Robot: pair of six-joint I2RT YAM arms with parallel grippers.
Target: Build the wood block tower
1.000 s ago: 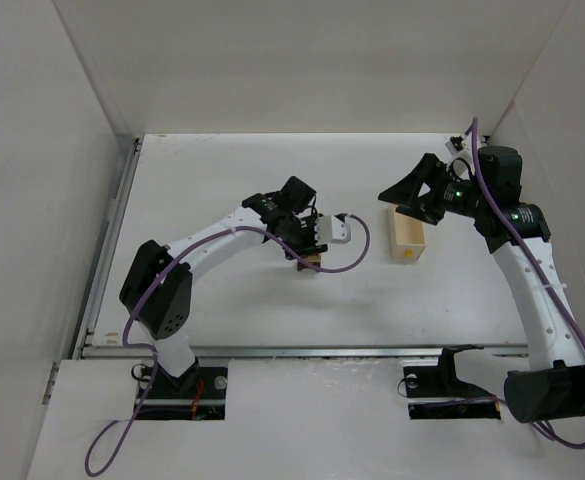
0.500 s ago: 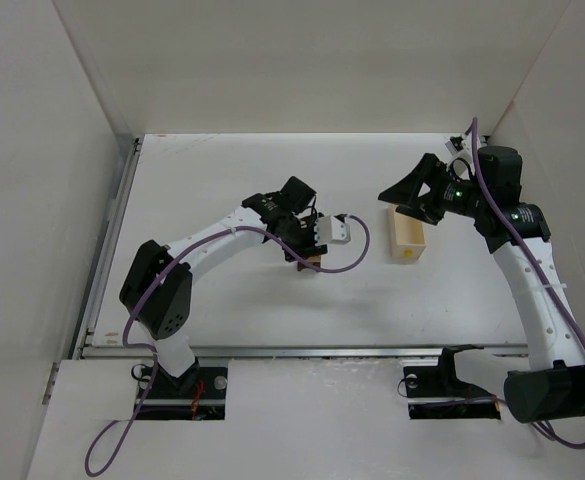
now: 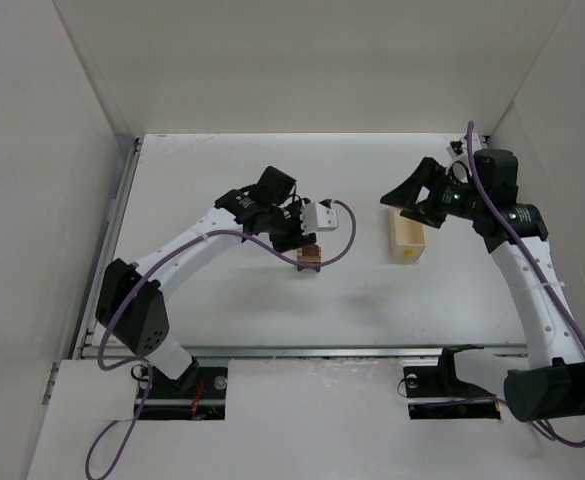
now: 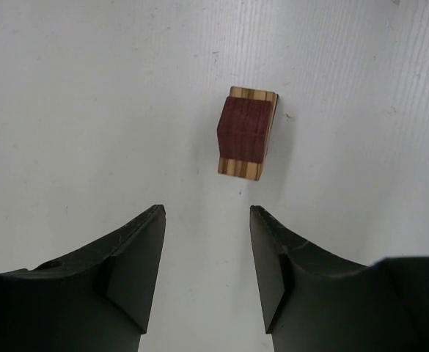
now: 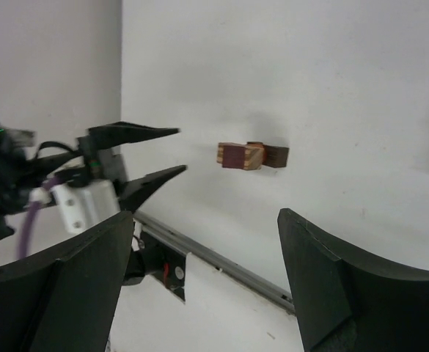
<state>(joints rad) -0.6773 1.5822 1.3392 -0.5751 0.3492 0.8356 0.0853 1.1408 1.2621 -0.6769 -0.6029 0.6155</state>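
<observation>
From above, the wood block tower [image 3: 309, 259] is only a small brown speck on the white table [image 3: 222, 310], close under the left gripper [image 3: 298, 240]. The left wrist camera shows more: a dark reddish-brown block sits on a striped tan block [image 4: 247, 133], standing free on the table beyond the parted fingers [image 4: 137, 264]. The jaws are partly open and nothing is between them. The right wrist camera sees the stack [image 5: 252, 155] from the side, with a darker brown piece at its far end that the other views do not show. It also takes in the left gripper [image 5: 180, 150] just beside the stack but not touching it. The right gripper [image 3: 400, 203] hovers over the far end of the pale cream box [image 3: 408, 238], well apart from the tower, with its own fingers [image 5: 75, 279] held apart and holding nothing. What is inside the box cannot be made out in any view.
</observation>
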